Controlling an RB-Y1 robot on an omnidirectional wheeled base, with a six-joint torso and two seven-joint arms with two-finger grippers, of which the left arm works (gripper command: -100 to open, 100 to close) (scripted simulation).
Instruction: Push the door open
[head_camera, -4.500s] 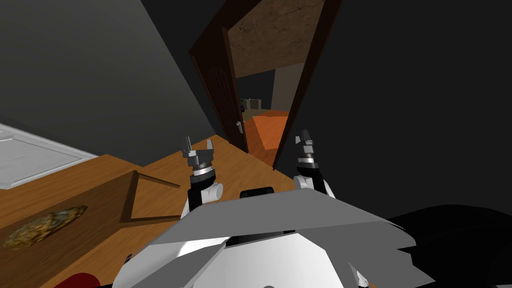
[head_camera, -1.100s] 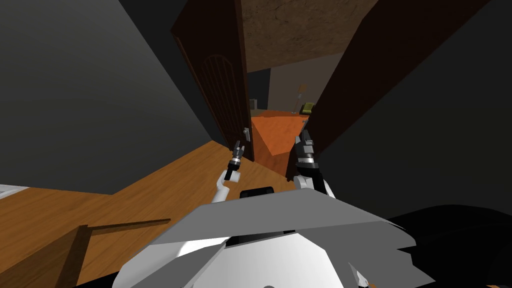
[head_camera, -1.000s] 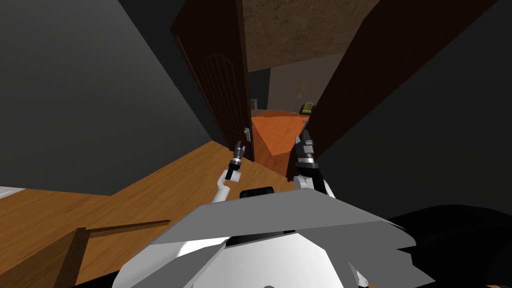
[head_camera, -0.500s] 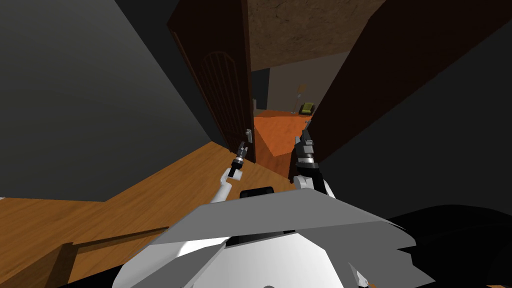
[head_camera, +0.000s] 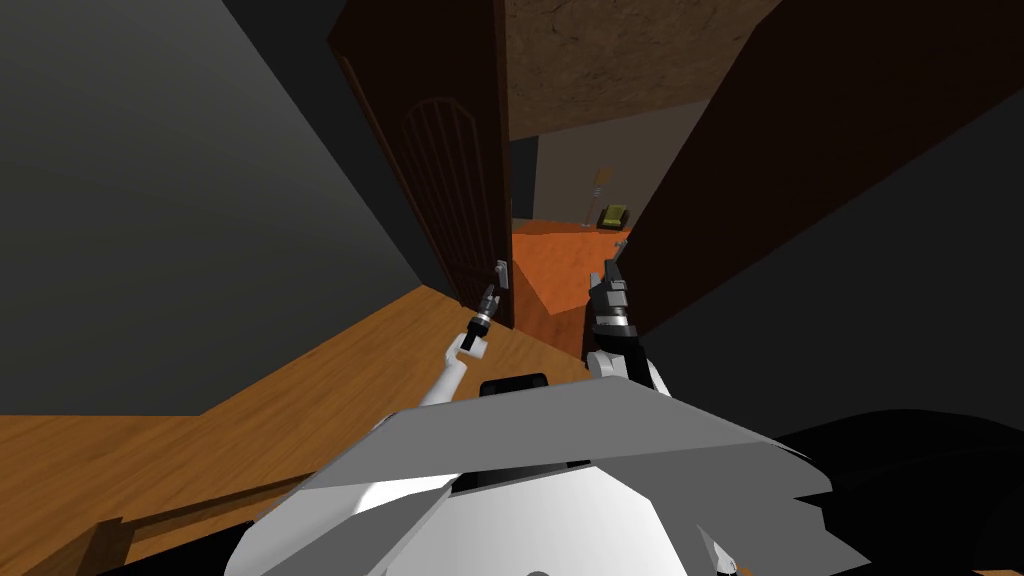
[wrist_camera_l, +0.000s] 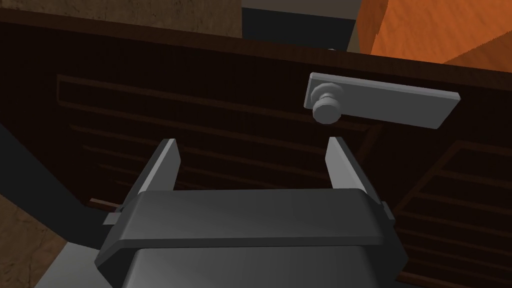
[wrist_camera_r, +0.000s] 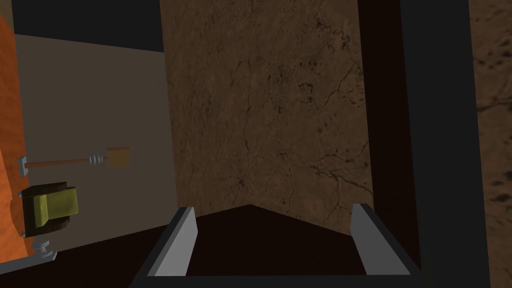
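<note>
The dark brown door (head_camera: 450, 180) is standing ajar at the far edge of the wooden floor (head_camera: 330, 370), opening away toward a room with an orange floor (head_camera: 560, 260). My left gripper (wrist_camera_l: 250, 150) is hovering close to its panelled face, fingers (wrist_camera_l: 165, 162) spread and holding nothing. The grey handle plate (wrist_camera_l: 390, 102) and its round knob (wrist_camera_l: 325, 109) are sitting just beside one fingertip, and I cannot tell whether anything is touching. My right gripper (wrist_camera_r: 271, 209) is waiting near the door frame (head_camera: 690, 190), fingers likewise spread and empty.

The door is looking like a rigid, fairly heavy slab turning on its hinges, so I am judging that no grip is needed. A flat push on the panel near the handle edge, farthest from the hinges, should be giving the most leverage. The thin fingers risk skidding on the smooth face or catching the knob.
</note>
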